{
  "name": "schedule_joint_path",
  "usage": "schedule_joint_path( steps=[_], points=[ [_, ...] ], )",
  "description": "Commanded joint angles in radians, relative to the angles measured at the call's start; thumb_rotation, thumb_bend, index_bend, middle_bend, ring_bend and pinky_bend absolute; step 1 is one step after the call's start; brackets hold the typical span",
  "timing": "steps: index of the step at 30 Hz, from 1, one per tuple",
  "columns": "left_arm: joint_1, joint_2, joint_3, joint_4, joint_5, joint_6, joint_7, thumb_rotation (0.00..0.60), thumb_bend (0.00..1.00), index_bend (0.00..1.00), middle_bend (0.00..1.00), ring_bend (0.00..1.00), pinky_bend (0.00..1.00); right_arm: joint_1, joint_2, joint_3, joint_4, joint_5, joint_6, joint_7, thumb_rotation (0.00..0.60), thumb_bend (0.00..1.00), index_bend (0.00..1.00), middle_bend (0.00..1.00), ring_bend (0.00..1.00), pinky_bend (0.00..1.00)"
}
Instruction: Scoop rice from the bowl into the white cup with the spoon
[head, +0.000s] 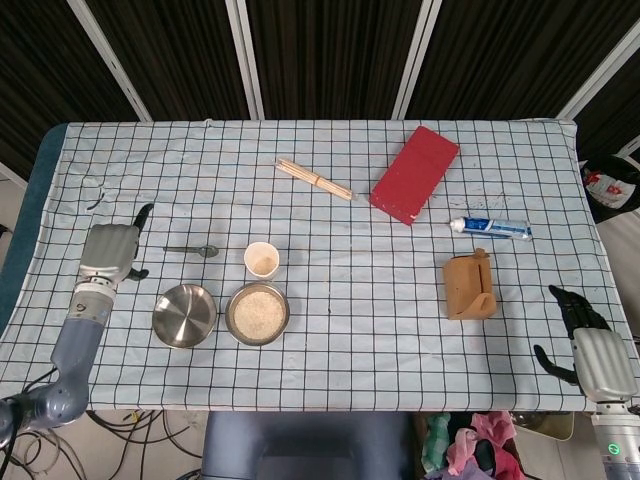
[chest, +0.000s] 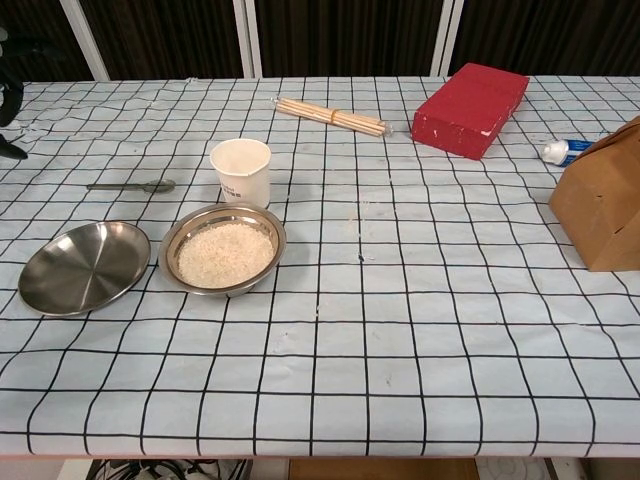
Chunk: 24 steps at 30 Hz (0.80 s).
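Note:
The metal spoon (head: 193, 250) (chest: 130, 186) lies flat on the checked cloth, left of the white cup (head: 261, 260) (chest: 240, 170). Just in front of the cup stands the steel bowl (head: 231, 301) (chest: 168, 243), filled with white rice. My left hand (head: 112, 250) hovers left of the spoon, a short gap away, holding nothing; only its dark fingertips (chest: 8, 100) show at the chest view's left edge. My right hand (head: 592, 348) stays at the table's front right corner, fingers apart and empty.
An empty steel plate (head: 184, 315) (chest: 82, 266) sits left of the bowl. Further back lie a bundle of chopsticks (head: 313, 179) and a red box (head: 414, 173). A toothpaste tube (head: 490, 227) and a brown bag (head: 469, 285) stand at the right.

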Motion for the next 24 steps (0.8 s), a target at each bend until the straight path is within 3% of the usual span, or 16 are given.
schedule_joint_path(
  steps=[1,5,10,24],
  points=[
    [-0.042,-0.033,0.003,0.06,-0.05,-0.031,0.043,0.6,0.18,0.26,0.93,0.88,0.91,0.0,0.001,0.0,-0.003,0.003,-0.002,0.0,0.6,0.28,0.08,0.11,0.08,0.22],
    [-0.084,-0.083,0.011,0.156,-0.098,-0.071,0.08,0.6,0.21,0.32,0.99,0.94,0.96,0.0,0.003,0.002,-0.006,0.009,-0.005,0.0,0.6,0.28,0.08,0.11,0.08,0.22],
    [-0.136,-0.162,0.018,0.291,-0.164,-0.128,0.108,0.6,0.24,0.4,1.0,0.97,0.99,0.0,0.004,0.005,-0.009,0.019,-0.007,-0.002,0.6,0.28,0.08,0.11,0.08,0.22],
    [-0.219,-0.316,0.049,0.537,-0.237,-0.241,0.146,0.6,0.31,0.48,1.0,0.98,0.99,-0.004,0.011,0.013,-0.016,0.043,-0.012,0.006,0.6,0.29,0.08,0.11,0.08,0.22]
  ],
)
